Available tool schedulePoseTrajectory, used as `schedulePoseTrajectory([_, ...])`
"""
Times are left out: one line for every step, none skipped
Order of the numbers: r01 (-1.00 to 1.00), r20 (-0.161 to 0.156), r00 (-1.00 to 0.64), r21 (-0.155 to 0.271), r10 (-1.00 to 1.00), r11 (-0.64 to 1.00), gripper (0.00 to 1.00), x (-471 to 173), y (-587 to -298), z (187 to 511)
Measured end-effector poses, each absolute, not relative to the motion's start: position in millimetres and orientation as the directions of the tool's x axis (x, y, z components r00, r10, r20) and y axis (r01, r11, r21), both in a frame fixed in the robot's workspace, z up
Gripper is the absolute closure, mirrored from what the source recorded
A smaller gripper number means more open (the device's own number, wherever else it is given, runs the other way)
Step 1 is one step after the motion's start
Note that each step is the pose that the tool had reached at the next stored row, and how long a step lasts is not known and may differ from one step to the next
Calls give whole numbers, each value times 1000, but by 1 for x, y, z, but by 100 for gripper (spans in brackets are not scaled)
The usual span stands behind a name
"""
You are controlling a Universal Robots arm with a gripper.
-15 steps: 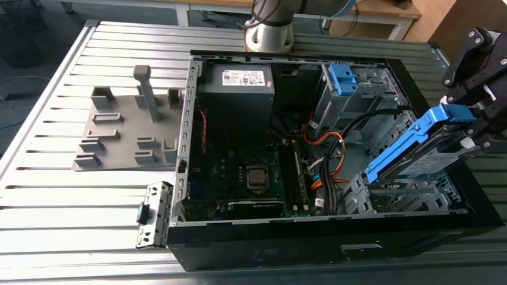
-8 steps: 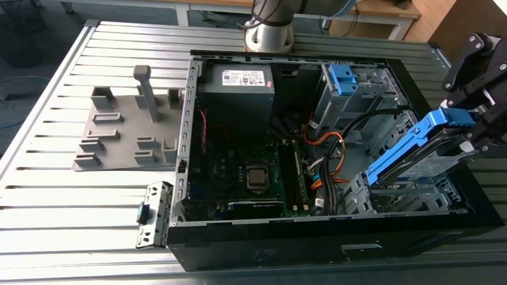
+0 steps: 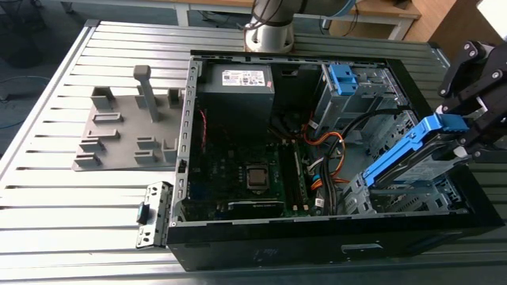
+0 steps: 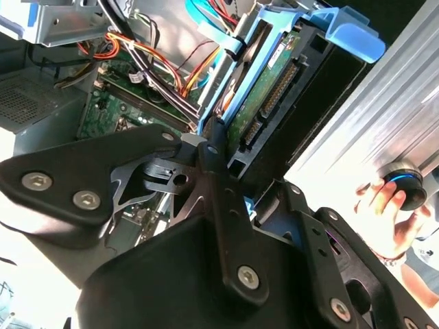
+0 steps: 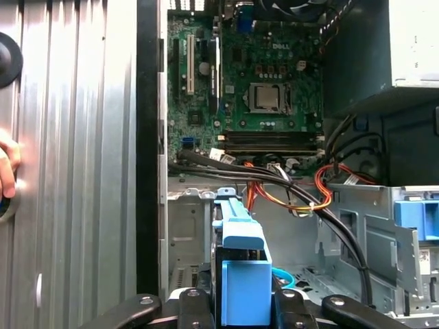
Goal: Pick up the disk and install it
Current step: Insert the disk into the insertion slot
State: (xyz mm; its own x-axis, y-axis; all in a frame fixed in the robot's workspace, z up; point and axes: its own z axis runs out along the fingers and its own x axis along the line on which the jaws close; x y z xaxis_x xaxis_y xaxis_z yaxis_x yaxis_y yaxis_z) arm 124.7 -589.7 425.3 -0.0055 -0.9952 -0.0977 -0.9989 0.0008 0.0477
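gripper (image 3: 467,138): cut off by exterior view's right edge
disk (image 5: 243,274): gripped end hidden behind gripper
hand (image 5: 5,164): cropped at picture edge

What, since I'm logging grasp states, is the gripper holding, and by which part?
The gripper holds the disk, tilted over the open case. Its fingers clamp the two sides of the blue bracket's tabbed end.

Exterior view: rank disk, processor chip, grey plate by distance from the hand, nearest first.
1. Disk: gripped by the hand, the exterior view's right.
2. Processor chip: inside the case.
3. Grey plate: on the table, the exterior view's left.
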Motion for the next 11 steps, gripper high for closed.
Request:
schedulePoseTrajectory([-999,-98,-6,48,-995,1,64,125,-590,423])
schedulePoseTrajectory([-999,-98,-6,48,-995,2,64,125,-590,422])
schedulePoseTrajectory([-999,-98,-7,48,-995,2,64,125,-590,420])
schedulePoseTrajectory([-999,-98,-7,48,-995,3,64,124,-590,418])
schedulePoseTrajectory([-999,-98,-8,48,-995,3,64,124,-590,416])
schedulePoseTrajectory([-999,-98,-8,48,-995,3,64,124,-590,414])
schedulePoseTrajectory([-999,-98,-7,48,-995,3,64,124,-590,413])
schedulePoseTrajectory([-999,-98,-7,48,-995,3,64,124,-590,411])
schedulePoseTrajectory([-999,-98,-7,48,-995,3,64,124,-590,409])
schedulePoseTrajectory([-999,-98,-8,48,-995,3,64,124,-590,407])
schedulePoseTrajectory([-999,-98,-7,48,-995,3,64,124,-590,405])
